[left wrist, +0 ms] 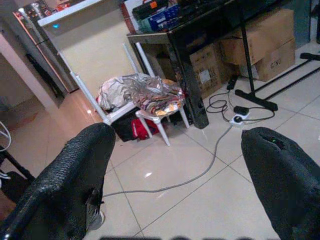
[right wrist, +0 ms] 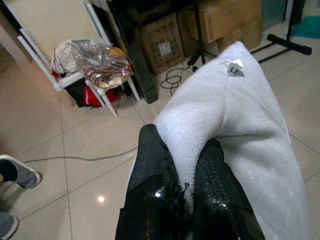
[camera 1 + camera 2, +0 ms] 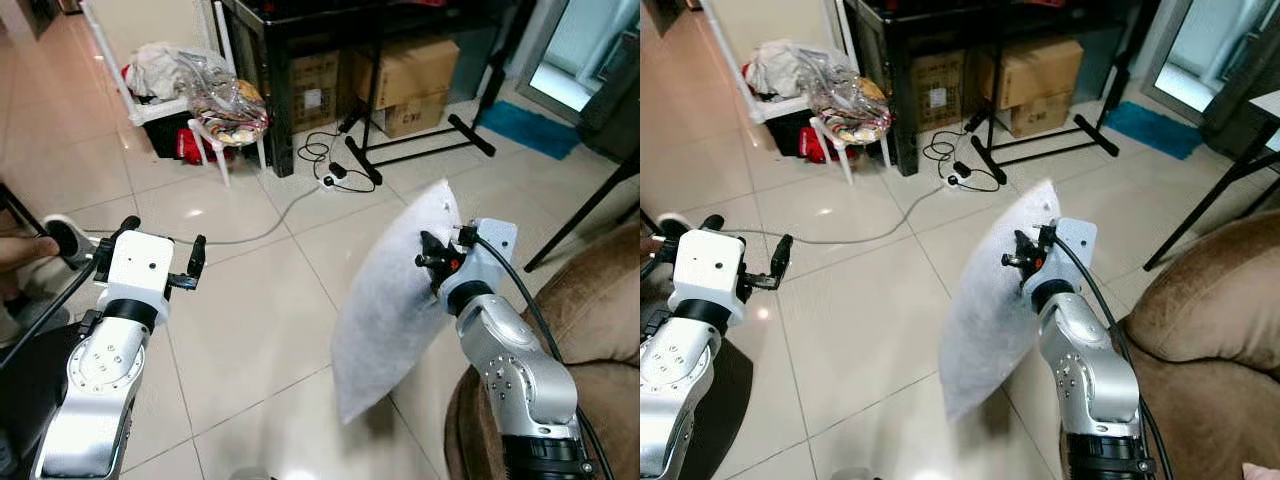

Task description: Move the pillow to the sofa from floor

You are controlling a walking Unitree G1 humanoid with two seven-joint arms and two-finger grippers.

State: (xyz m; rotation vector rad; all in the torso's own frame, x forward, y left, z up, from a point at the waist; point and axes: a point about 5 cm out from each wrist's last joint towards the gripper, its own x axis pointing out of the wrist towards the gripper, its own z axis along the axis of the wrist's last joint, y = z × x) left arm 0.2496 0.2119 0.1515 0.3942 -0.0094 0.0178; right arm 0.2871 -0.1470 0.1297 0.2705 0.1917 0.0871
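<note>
A white pillow [image 3: 392, 300] hangs off the floor, pinched at its upper edge by my right gripper [image 3: 436, 258], which is shut on it. In the right wrist view the two black fingers [image 2: 155, 165] squeeze a fold of the pillow [image 2: 240, 115]. The brown sofa [image 3: 590, 320] lies just right of that arm. My left gripper [image 3: 165, 255] is held out over the tiles on the left, open with nothing between its fingers [image 1: 75, 185].
A black table [image 3: 330, 30] with cardboard boxes [image 3: 405, 75] under it stands ahead. A white stool with a pile of bags [image 3: 225, 105], a power strip and cables [image 3: 335, 175], and a black stand [image 3: 420, 150] crowd the floor. A person's hand [image 3: 25, 250] is at the left.
</note>
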